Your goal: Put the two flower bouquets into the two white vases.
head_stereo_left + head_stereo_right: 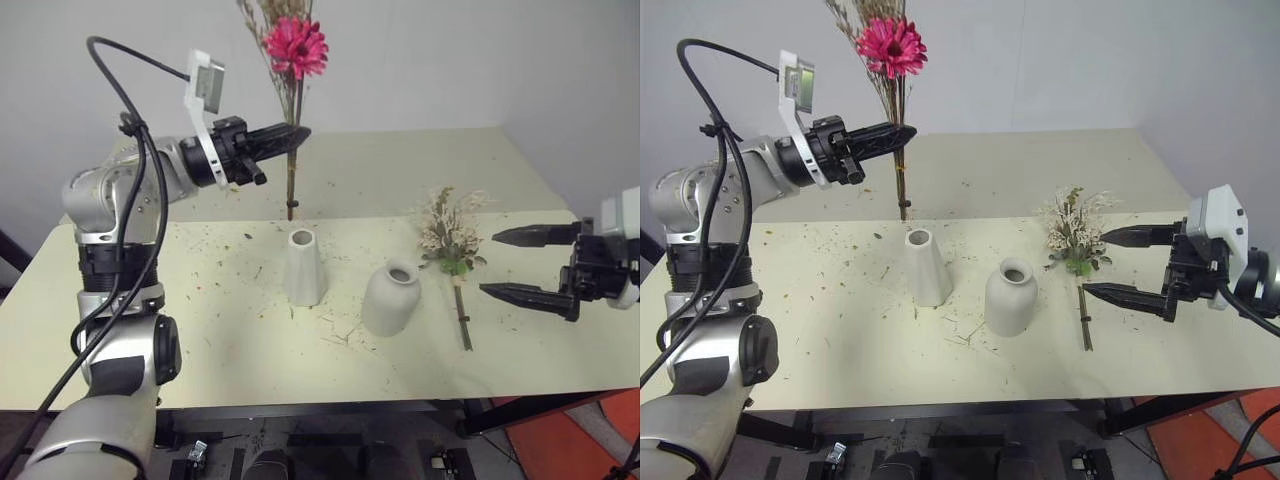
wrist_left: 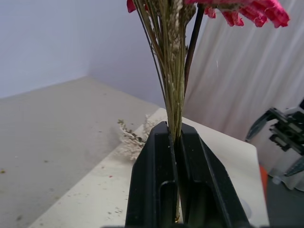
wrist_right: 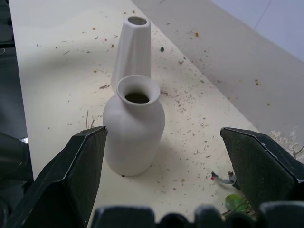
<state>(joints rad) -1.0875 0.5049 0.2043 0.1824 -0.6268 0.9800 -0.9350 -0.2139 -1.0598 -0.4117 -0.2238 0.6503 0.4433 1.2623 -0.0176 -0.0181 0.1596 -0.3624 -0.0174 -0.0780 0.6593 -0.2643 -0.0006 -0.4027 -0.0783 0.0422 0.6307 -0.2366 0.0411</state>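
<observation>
One bunch (image 1: 290, 120) in L gripper (image 1: 298, 137)

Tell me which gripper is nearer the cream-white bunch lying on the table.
Right. The right gripper hovers open just beside the cream-white bunch. The left gripper is raised across the table above the tall vase, shut on the pink-flower bunch.
</observation>
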